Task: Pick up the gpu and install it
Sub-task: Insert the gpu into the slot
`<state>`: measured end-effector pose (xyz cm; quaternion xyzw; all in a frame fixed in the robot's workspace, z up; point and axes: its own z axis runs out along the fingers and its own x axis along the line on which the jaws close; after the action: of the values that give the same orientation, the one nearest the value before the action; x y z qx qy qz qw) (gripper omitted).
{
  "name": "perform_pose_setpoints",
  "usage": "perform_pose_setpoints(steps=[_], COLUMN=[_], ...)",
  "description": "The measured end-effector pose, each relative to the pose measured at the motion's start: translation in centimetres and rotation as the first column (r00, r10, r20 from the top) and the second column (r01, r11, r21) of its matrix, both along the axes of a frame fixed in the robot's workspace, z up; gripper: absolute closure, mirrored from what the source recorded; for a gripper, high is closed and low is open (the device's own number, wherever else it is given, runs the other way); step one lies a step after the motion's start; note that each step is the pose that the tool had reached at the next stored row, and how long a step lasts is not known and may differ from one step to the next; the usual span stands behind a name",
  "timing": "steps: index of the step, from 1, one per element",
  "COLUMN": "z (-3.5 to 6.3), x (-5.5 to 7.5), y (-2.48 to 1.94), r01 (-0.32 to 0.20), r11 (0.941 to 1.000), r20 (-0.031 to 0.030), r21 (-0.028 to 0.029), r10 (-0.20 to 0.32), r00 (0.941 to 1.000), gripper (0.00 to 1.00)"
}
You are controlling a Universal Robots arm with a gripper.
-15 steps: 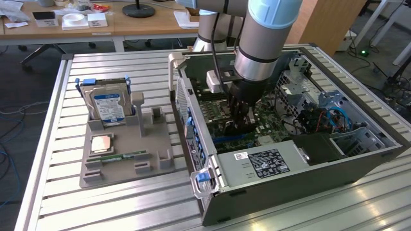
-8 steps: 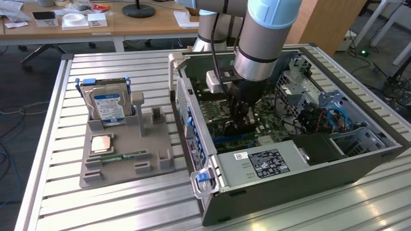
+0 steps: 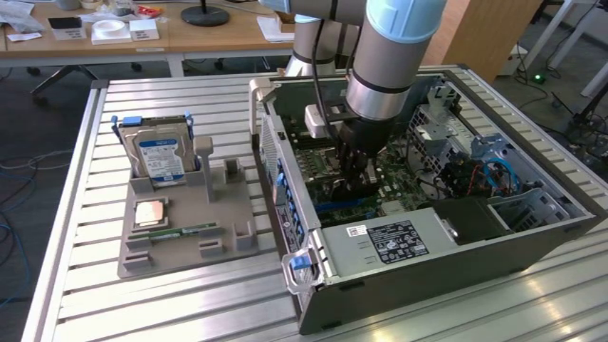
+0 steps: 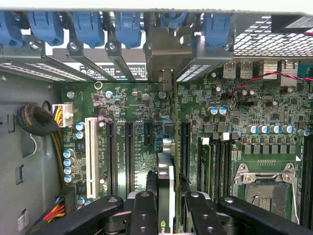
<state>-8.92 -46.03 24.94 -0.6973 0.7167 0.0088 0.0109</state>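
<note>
Slatted metal table (image 3: 190,299) | end effector (image 4: 167,215) clamped on thin gpu (image 4: 166,178) | green motherboard (image 4: 137,107) beneath

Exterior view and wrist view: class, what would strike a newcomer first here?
The grey arm reaches down into the open computer case at the exterior view's right. In the wrist view, the gpu stands edge-on between the jaws, the green motherboard beyond it. A blue-labelled hard drive stands in a grey holder at the exterior view's left.
</note>
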Motion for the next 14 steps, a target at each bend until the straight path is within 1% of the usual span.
perform_pose_setpoints(steps=[6,14], z=[0.27,0.04], x=[0.0,-0.01], y=[0.0,0.0], r01=[0.0,0.001], r11=[1.0,1.0], r20=[0.0,-0.0001], r21=[0.0002,-0.0003], r10=[0.0,-0.001], r00=[1.0,1.0], gripper=[0.73,0.73])
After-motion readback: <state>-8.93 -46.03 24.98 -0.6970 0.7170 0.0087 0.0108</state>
